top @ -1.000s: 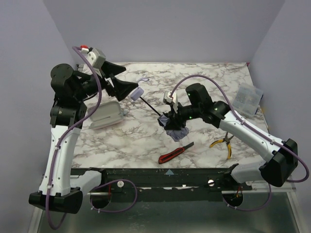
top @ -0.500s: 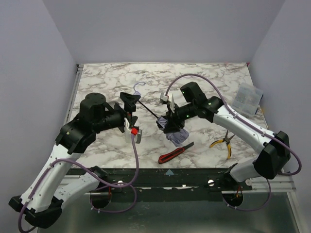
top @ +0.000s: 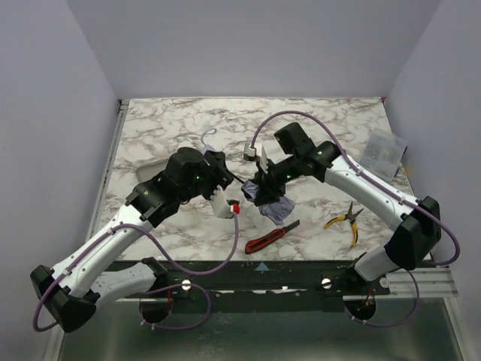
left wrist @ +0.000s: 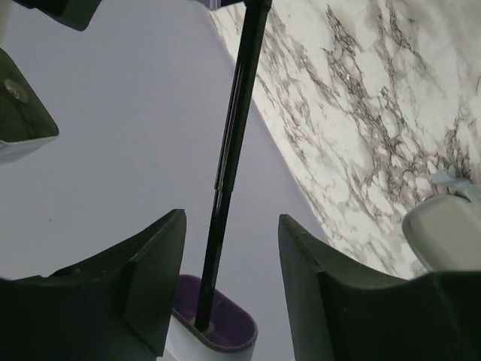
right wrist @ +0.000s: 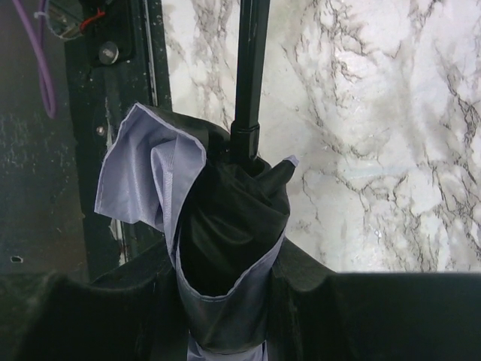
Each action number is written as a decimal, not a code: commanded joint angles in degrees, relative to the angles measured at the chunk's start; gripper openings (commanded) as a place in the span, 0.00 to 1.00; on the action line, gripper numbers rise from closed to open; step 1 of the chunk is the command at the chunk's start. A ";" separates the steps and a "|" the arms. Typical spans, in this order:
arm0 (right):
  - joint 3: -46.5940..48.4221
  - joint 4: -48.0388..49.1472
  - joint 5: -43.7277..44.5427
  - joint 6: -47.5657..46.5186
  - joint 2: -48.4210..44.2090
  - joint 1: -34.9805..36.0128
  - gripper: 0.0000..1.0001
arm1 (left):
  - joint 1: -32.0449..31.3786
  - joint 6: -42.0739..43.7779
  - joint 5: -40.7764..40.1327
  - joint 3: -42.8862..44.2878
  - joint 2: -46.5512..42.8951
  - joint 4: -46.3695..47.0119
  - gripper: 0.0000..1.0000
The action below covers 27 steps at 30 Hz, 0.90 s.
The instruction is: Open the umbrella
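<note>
The umbrella (top: 275, 210) is folded, with pale lavender fabric and black lining bunched low. Its thin black shaft (top: 237, 176) runs up-left to the small lavender handle (left wrist: 218, 329). My right gripper (top: 263, 188) is shut on the bunched canopy (right wrist: 225, 248); in its wrist view (right wrist: 225, 301) the fabric fills the gap between the fingers. My left gripper (top: 220, 164) is at the handle end. In its wrist view (left wrist: 231, 226) the jaws stand open on either side of the shaft (left wrist: 229, 150), with a clear gap on the right. The wrist cord (top: 209, 137) trails behind.
A red-and-black utility knife (top: 267, 238) lies near the front edge, with yellow-handled pliers (top: 347, 219) to its right. A clear plastic box (top: 383, 154) sits at the right edge. A white case (left wrist: 443, 237) lies under the left arm.
My left arm has lowered and turned its gripper near the umbrella's handle, and its jaws have narrowed around the shaft. The right gripper kept hold of the canopy and shifted slightly.
</note>
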 commanded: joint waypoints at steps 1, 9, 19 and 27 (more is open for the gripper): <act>3.16 -5.07 1.48 -3.38 1.50 -0.09 0.00 | 1.28 1.98 -9.42 -0.68 2.15 5.10 0.50; 1.57 -9.44 4.77 -6.54 1.85 -0.08 0.00 | 11.11 5.38 -8.99 -1.51 1.39 5.97 0.41; -0.39 -15.24 6.92 -9.18 2.50 -0.27 0.00 | 25.42 12.21 -6.22 -1.14 2.35 9.62 0.47; -2.18 -20.63 7.68 -12.25 2.82 -2.21 0.00 | 33.40 15.28 -5.01 0.91 5.26 13.11 0.53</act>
